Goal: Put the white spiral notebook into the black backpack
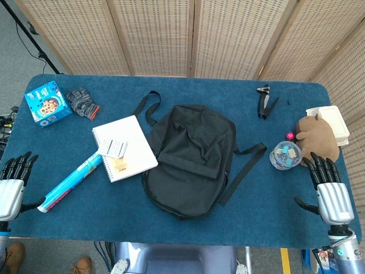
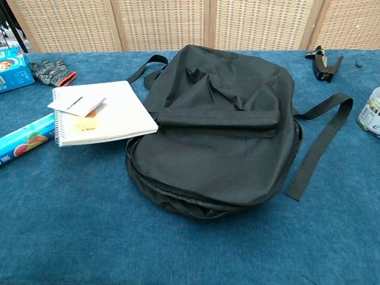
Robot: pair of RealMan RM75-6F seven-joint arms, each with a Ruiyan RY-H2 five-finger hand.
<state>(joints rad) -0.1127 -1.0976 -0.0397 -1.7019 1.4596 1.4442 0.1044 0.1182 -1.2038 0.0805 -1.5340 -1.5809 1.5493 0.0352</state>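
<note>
The white spiral notebook (image 1: 124, 148) (image 2: 102, 113) lies tilted on the blue table, just left of the black backpack (image 1: 193, 158) (image 2: 222, 130), its corner propped on the bag's edge. A small card lies on top of it. The backpack lies flat in the middle with its straps spread and its zipper facing the near edge. My left hand (image 1: 12, 180) hovers at the table's near left edge, fingers spread, holding nothing. My right hand (image 1: 327, 185) hovers at the near right edge, fingers spread and empty. Neither hand shows in the chest view.
A blue foil-wrap box (image 1: 69, 182) (image 2: 24, 139) lies beside the notebook's near left. A cookie box (image 1: 48, 103) and grey glove (image 1: 83, 103) sit far left. On the right are a black tool (image 1: 265, 100), a clear jar (image 1: 285, 155), a brown plush (image 1: 318, 137) and a white container (image 1: 333, 123).
</note>
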